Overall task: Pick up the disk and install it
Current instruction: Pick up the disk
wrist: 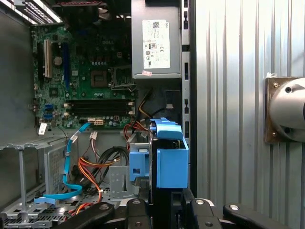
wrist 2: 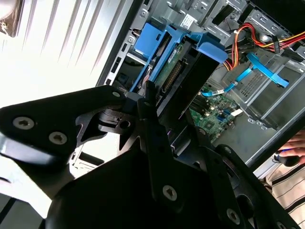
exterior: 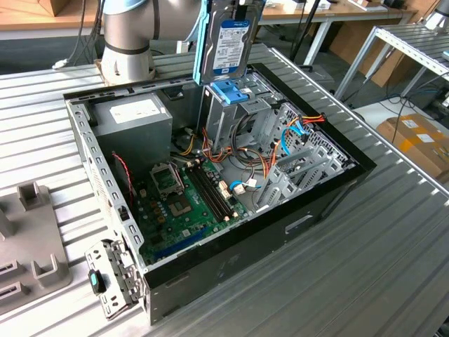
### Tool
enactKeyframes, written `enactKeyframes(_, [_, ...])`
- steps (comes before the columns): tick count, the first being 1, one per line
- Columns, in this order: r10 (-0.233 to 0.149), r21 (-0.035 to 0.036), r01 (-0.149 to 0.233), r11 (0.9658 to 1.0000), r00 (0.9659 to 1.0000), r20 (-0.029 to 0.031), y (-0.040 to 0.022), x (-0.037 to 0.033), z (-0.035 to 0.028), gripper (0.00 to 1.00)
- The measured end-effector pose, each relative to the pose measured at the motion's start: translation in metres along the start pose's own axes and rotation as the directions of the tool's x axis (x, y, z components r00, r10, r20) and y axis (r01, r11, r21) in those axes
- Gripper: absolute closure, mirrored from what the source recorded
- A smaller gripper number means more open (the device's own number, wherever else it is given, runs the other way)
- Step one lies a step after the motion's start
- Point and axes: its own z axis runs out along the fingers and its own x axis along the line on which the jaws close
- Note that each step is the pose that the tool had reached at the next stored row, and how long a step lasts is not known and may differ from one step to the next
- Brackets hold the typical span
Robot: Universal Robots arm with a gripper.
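The disk (exterior: 229, 41) hangs upright over the open computer case (exterior: 337, 186), its blue-and-white label facing the exterior view and light blue rails along its edges. Its lower end is right above the metal drive cage (exterior: 223, 119), where a blue plastic bracket (exterior: 229, 91) sits on top. I cannot tell whether the two touch. In both wrist views my black gripper (wrist: 164, 204) (wrist 2: 167, 112) is shut on the disk (wrist: 171, 160) (wrist 2: 183, 74), with one finger on each side. The bracket (wrist: 137, 164) shows just beside the disk.
Inside the case are a grey power supply with a white sticker (exterior: 133, 116) (wrist: 156, 45), the green motherboard (exterior: 182, 203) and orange and blue cables (exterior: 298, 130). The arm's base (exterior: 126, 42) stands behind the case. Grey fixtures (exterior: 28, 239) lie at the exterior view's left. A person's hand (wrist 2: 291, 151) is beside the case.
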Motion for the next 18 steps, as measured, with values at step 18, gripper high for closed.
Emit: enactKeyframes(18, [0.000, 0.0000, 0.000, 1.0000, 1.0000, 0.0001, -0.0253, -0.0006, 0.0009, 0.65])
